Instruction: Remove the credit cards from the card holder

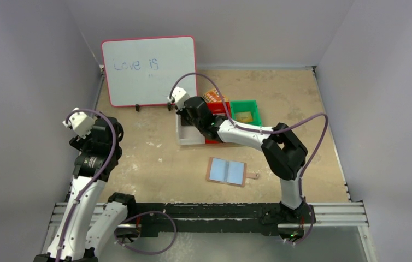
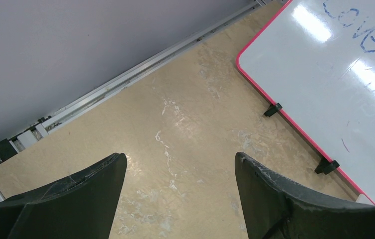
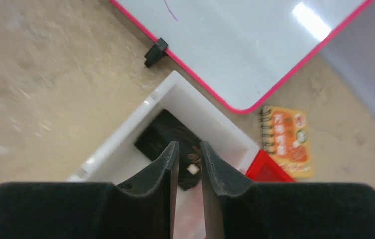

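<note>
The card holder (image 1: 227,172) lies spread open on the table in front of the right arm, pale blue inside up, tan snap tab pointing right. No gripper touches it. My right gripper (image 3: 189,144) hangs over the white bin (image 3: 140,112), its jaws a narrow gap apart with nothing between them. A dark card (image 3: 161,135) with a small pale chip lies flat in that bin, right under the fingertips. At the far left my left gripper (image 2: 180,159) stands wide open above bare table, holding nothing.
A pink-framed whiteboard (image 1: 149,68) stands at the back left on small black feet. Beside the white bin (image 1: 187,139) sit a red bin (image 1: 217,106) and a green bin (image 1: 246,112). An orange spiral notebook (image 3: 287,139) lies behind them.
</note>
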Available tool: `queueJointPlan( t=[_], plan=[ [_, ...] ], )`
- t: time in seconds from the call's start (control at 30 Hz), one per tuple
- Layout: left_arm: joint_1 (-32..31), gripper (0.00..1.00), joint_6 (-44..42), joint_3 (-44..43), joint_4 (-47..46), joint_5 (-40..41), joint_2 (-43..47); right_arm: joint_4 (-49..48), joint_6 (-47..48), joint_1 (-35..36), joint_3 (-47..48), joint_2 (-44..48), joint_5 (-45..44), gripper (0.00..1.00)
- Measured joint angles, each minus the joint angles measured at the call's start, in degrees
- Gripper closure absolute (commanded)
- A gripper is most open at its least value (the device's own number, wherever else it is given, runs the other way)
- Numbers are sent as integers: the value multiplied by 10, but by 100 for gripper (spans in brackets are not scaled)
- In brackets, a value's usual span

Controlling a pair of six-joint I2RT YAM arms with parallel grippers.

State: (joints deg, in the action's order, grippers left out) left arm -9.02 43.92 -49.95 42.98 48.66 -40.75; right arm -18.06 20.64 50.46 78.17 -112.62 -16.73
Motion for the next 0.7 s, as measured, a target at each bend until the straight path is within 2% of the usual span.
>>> queueJointPlan(
  t=[0.03, 0.1, 0.13, 0.23, 0.33, 0.47, 0.7],
  plan=[
    [0, 21, 0, 0, 0, 0, 0, 13, -53, 0, 9, 8, -9, 78],
    [0, 21, 0, 0, 0, 0, 0, 61, -152, 0, 48, 7, -19, 94],
    [0, 21, 0, 0, 0, 0, 0, 90, -203, 0, 72, 1, -19, 96],
    [0, 21, 0, 1, 0, -1, -4, 151, -327, 0, 115, -12, -16, 97],
    [0, 21, 0, 1, 0, -4, -12, 192, -415, 0, 113, -16, -14, 98],
    [0, 21, -1, 1, 0, -12, -22, 229, -485, 0, 112, -28, -13, 99],
    [0, 21, -2, 2, 0, -19, -25, 291, -522, 0, 158, -97, -20, 99]
  ],
)
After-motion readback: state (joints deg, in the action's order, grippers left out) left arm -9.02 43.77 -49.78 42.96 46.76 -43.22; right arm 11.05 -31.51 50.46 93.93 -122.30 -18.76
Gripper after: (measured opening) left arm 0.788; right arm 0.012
